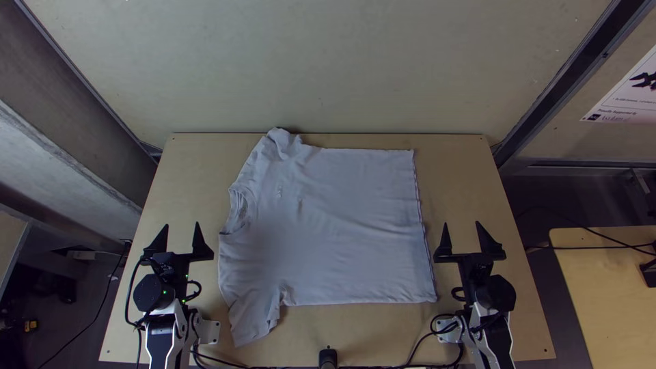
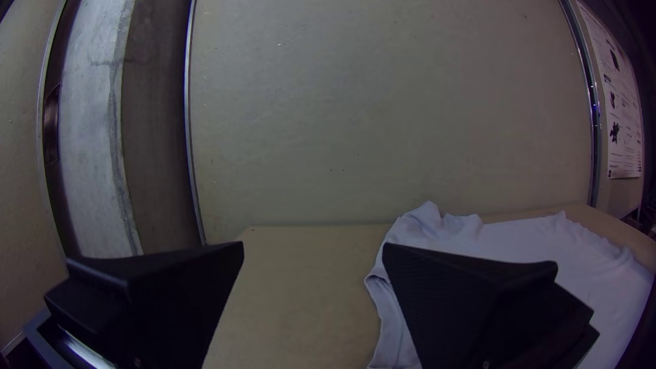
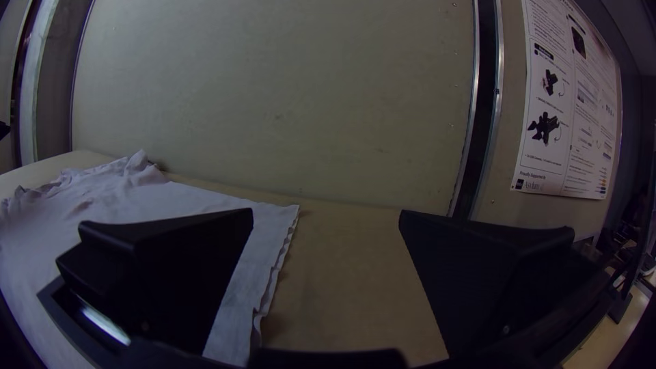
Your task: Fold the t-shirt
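T-shirt (image 1: 342, 225) lies spread directly on the light wooden table (image 1: 458, 178).

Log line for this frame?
T-shirt spread flat, unfolded | left gripper open, empty | right gripper open, empty

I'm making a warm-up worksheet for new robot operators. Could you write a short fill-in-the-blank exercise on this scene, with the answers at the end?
The T-shirt lies spread on a light wooden ____.
The left gripper and the right gripper both have their fingers ____, not shut.
The shirt's collar is on the side nearer the ____ gripper.
The shirt's bottom hem is on the side nearer the ____ gripper.

Missing words: table; open; left; right.
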